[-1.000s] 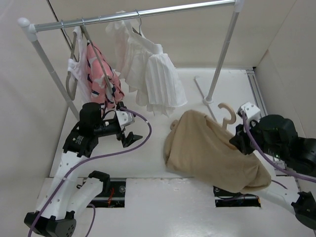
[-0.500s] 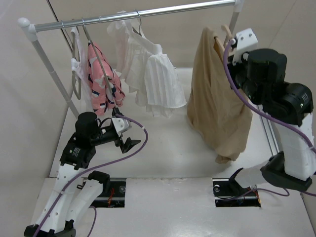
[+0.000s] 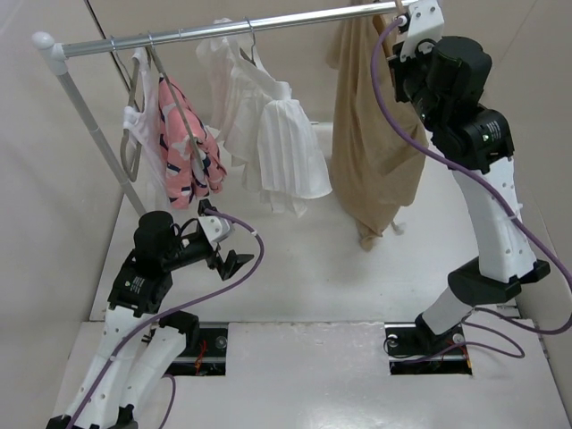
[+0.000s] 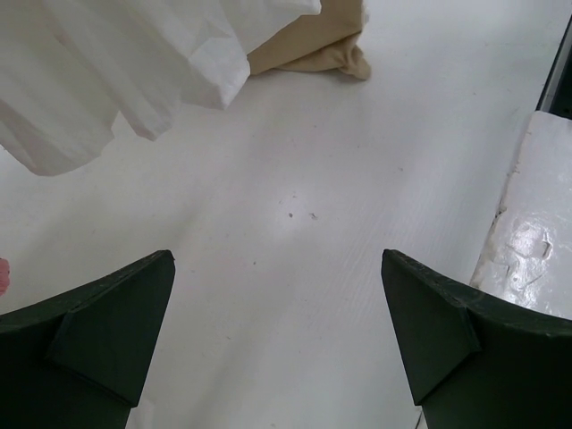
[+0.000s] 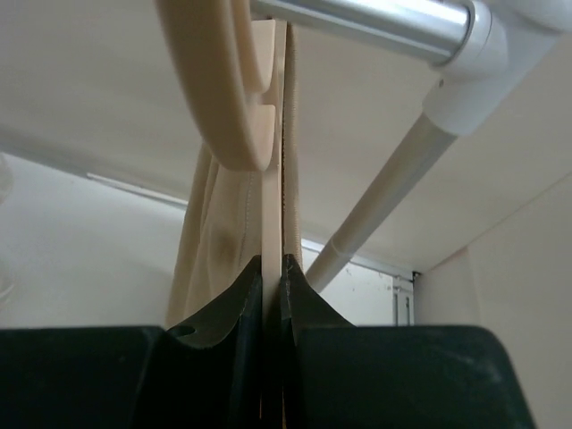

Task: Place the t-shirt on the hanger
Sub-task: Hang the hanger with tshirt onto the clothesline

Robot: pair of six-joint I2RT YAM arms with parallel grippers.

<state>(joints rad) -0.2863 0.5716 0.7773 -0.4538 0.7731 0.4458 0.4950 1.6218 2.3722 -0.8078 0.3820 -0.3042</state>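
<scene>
Bases of both arms sit at the near edge of the desk [image 3: 295, 277]. The left tool [image 3: 234, 261] hangs low over the near-left part of this white desk. Its two dark fingers [image 4: 98, 322] are spread wide apart with nothing between them, and only bare surface shows in the gap.

Beyond it, in the left wrist view, the pleated hem of a white garment [image 4: 116, 71] hangs just above the desk. Behind that hem the lowest fold of the t-shirt [image 4: 308, 49] reaches down to the surface or very near it; contact cannot be told.

Farther back and high up, the right arm stretches upward, so the right tool [image 5: 273, 273] is at the right end of the rail [image 3: 241, 27], beside the slanting post [image 5: 375, 214]. Its fingers are pressed together on the thin flat shoulder of the hanger [image 5: 223, 80], gripping it. The hanger's hook curves up just beside the rail; whether it rests on it cannot be told.

The tan t-shirt drapes from the hanger in a long, bunched fall. It hangs to the right of the white garment and well apart from the pink patterned garment [image 3: 188, 147] at the left of the rail.
</scene>
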